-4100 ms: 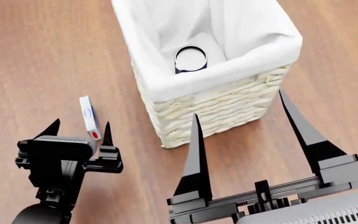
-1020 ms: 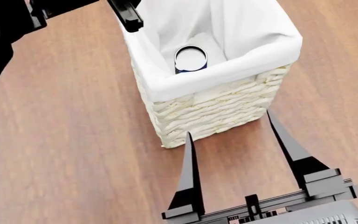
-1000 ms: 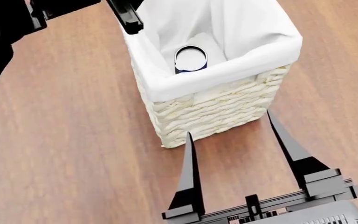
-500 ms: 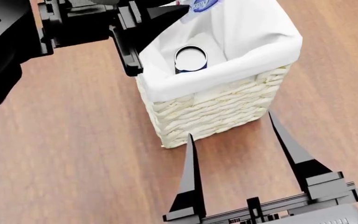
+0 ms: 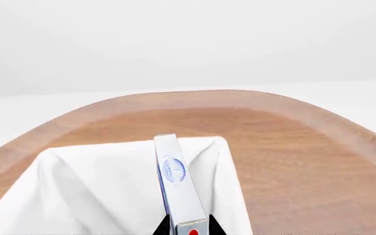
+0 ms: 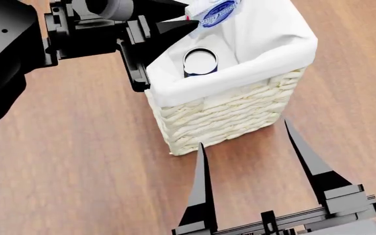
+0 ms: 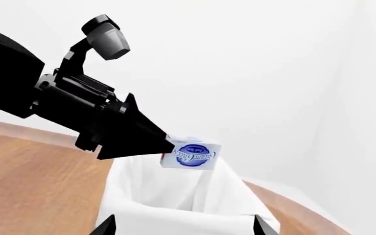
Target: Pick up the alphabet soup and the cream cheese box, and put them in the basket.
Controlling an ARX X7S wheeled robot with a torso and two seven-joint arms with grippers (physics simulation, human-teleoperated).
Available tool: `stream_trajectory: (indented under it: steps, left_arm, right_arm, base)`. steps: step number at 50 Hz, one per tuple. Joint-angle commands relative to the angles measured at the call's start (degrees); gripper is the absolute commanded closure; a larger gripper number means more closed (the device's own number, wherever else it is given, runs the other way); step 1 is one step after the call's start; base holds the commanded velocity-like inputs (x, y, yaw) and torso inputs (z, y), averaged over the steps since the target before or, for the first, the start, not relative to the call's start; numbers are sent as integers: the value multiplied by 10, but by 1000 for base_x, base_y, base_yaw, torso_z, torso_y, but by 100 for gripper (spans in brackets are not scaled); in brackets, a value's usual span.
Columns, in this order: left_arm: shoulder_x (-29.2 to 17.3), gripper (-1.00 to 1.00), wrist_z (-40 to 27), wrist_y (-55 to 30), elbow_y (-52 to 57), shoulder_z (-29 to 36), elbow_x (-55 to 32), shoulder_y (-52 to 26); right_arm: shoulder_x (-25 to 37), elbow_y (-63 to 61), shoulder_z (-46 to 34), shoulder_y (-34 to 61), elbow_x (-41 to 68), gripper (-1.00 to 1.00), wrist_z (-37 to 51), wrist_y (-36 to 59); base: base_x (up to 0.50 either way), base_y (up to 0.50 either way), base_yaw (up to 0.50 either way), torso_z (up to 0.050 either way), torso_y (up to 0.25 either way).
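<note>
Left gripper (image 6: 178, 22) pinches cream cheese box (image 6: 217, 11) above basket (image 6: 227, 115); alphabet soup (image 6: 200, 62) already sits inside. Right gripper (image 6: 253, 161) spread wide, empty, beside the wicker. Box looks over the opening, though depth is uncertain. Lower, then release clear of the liner.

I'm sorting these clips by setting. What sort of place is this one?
Probably a bare simulated test scene, not a real room: a rounded wooden table against blank white surroundings, with only a wicker basket holding a can, and the left gripper holding a cream cheese box above it.
</note>
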Motion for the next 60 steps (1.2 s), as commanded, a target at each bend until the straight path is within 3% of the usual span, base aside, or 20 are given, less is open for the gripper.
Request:
stream_trajectory:
  steps: [1, 8, 9, 32, 35, 40, 46, 60]
  left_arm:
    - [0, 100, -6, -1, 6, -6, -7, -5]
    - [4, 100, -15, 0, -5, -6, -4, -8]
    - [10, -100, -22, 7, -23, -7, 0, -13]
    - [-3, -100, -21, -1, 0, -4, -9, -4]
    - [-9, -100, -73, 11, 23, -17, -3, 5]
    - [-20, -100, -217, 35, 111, -64, -2, 53]
    - [-35, -100, -359, 75, 233, -70, 47, 135]
    - [-71, -100, -572, 73, 501, -116, 84, 254]
  right_arm:
    - [1, -2, 1, -2, 0, -100, 1, -1]
    - [2, -4, 2, -5, -1, -100, 2, -2]
    - [2, -3, 2, -5, 0, -100, 2, -3]
    - [-3, -5, 1, -7, -3, -100, 1, 3]
    - [-4, -4, 1, -8, -4, -100, -1, 1]
    - [-10, 1, -1, -10, -6, -100, -4, -2]
    - [-9, 1, 1, -10, -5, -100, -3, -3]
    - [-11, 1, 1, -14, -9, -100, -3, -8]
  base:
    - [0, 0, 0, 0, 0]
    - [0, 0, 0, 0, 0]
    - [0, 0, 0, 0, 0]
    - [0, 0, 0, 0, 0]
    - [0, 0, 0, 0, 0]
    - [0, 0, 0, 0, 0]
    - [0, 0, 0, 0, 0]
    - [0, 0, 0, 0, 0]
